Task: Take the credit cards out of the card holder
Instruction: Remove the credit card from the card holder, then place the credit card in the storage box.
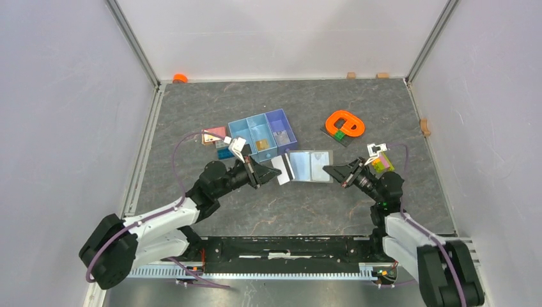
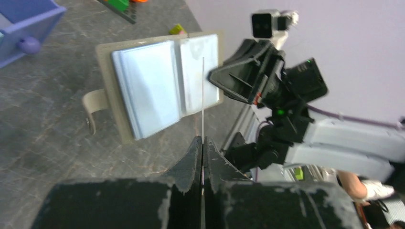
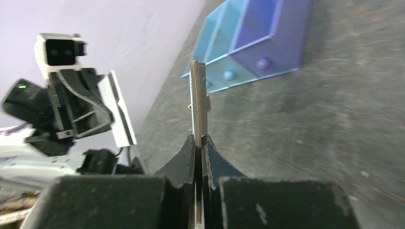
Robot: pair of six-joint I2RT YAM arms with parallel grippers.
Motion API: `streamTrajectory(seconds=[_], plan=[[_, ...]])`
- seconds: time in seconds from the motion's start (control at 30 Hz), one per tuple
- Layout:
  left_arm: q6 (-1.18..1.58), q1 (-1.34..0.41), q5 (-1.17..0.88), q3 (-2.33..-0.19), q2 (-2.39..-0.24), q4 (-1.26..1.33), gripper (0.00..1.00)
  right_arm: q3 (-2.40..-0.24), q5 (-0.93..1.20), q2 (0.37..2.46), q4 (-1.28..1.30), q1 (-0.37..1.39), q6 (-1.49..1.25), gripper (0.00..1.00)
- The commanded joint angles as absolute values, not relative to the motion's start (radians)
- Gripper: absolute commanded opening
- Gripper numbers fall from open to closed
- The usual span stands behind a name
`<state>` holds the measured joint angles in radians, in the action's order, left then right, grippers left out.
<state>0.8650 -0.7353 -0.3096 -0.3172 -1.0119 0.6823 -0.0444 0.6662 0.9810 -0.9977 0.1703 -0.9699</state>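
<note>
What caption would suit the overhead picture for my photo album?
The left gripper holds a credit card beside the open card holder, gripped at its edge by the right gripper.

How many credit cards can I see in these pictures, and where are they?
1. The card is pinched in the left gripper, at the left edge of the open holder. More cards may be hidden in the holder's slots.

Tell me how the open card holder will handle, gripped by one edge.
Probably floppy: the card holder is a soft hinged fold, pinched at one edge by the right gripper. Likely light: edge-on it looks thin. Its loose strap tab may snag.
</note>
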Motion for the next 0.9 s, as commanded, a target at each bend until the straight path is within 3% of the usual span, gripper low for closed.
streamTrajectory(seconds=[0.0,0.3,0.87], plan=[[0.759,-0.732,-0.157,-0.492,-1.081,0.508,0.02,-0.100,0.529,0.822,-0.647,0.113,-0.767,0.00],[0.723,-0.658,-0.057,-0.743,-1.311,0.314,0.02,-0.123,0.345,0.613,-0.447,0.110,-0.688,0.00],[0.791,-0.493,-0.307,-1.102,-1.795,0.284,0.02,-0.087,0.389,0.635,-0.530,0.110,-0.738,0.00]])
